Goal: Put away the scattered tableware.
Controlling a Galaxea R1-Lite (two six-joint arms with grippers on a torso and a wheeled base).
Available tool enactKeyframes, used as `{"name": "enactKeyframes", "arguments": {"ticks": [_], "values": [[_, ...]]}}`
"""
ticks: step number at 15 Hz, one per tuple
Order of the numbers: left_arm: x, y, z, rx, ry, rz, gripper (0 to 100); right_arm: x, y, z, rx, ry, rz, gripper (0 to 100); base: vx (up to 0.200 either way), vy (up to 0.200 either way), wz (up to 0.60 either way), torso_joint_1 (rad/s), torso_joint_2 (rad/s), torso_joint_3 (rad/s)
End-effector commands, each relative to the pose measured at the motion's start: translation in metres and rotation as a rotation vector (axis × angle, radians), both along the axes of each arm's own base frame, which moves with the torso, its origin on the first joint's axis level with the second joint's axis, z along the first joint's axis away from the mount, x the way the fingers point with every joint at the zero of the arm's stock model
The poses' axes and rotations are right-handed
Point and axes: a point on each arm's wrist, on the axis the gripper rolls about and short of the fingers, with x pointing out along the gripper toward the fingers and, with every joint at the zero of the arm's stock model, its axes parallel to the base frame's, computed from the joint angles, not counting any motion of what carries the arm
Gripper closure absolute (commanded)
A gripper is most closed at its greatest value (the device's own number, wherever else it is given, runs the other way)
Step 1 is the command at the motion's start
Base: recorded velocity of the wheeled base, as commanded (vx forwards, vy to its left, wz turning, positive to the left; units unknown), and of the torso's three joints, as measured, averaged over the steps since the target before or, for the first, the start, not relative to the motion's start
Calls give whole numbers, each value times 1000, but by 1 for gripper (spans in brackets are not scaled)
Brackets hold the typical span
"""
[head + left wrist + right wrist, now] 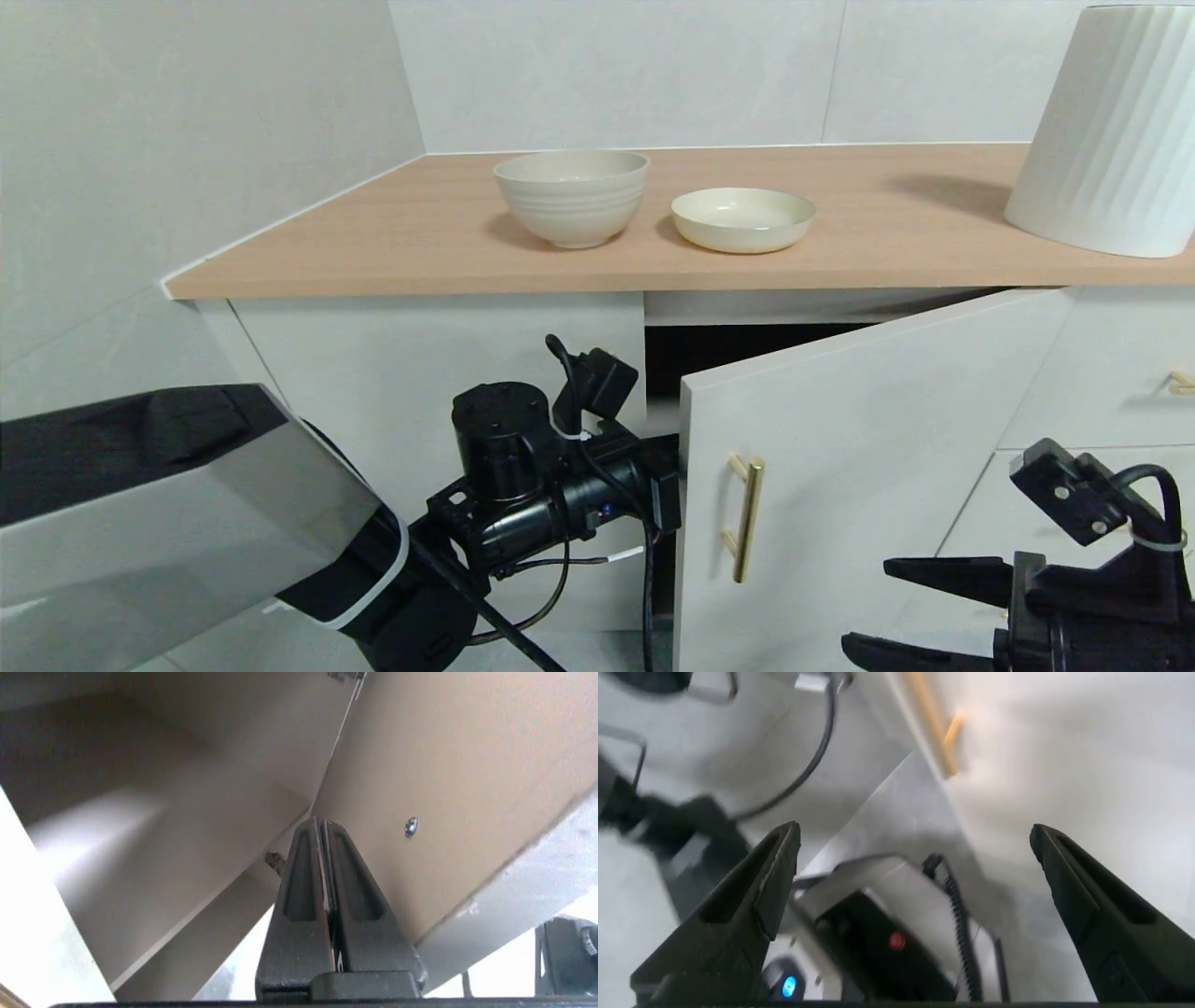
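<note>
The ribbed cream ceramic bowl (pixel 571 198) and the shallow cream dish (pixel 743 219) sat on the wooden countertop (pixel 887 233). The left gripper (pixel 322 835), fingers pressed together, lay just behind the half-open white cabinet door (pixel 887 448). Sweeping the door steadily outward, clear of the wide-spread right gripper (pixel 868 602), seemed best.

2 pieces of cream tableware stand upright on the wooden countertop (pixel 392 252): a deep bowl (pixel 571 198) with faint ribbed rings round its outside, and a low, wide shallow dish (pixel 743 219). The shallow dish sits just beside the deep bowl at its 3 o'clock, not touching it, slightly nearer the front edge.
</note>
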Motion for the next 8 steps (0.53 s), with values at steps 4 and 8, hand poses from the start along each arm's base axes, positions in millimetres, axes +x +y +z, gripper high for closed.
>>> {"name": "enactKeyframes", "arguments": {"ticks": [4, 8], "values": [[-1, 0, 2, -10, 7, 0, 100, -8, 1, -4, -8, 9, 36, 0, -200, 0, 0, 4, 8, 2], [1, -3, -2, -3, 15, -5, 100, -11, 3, -6, -13, 15, 53, 0, -100, 0, 0, -2, -1, 4]]}}
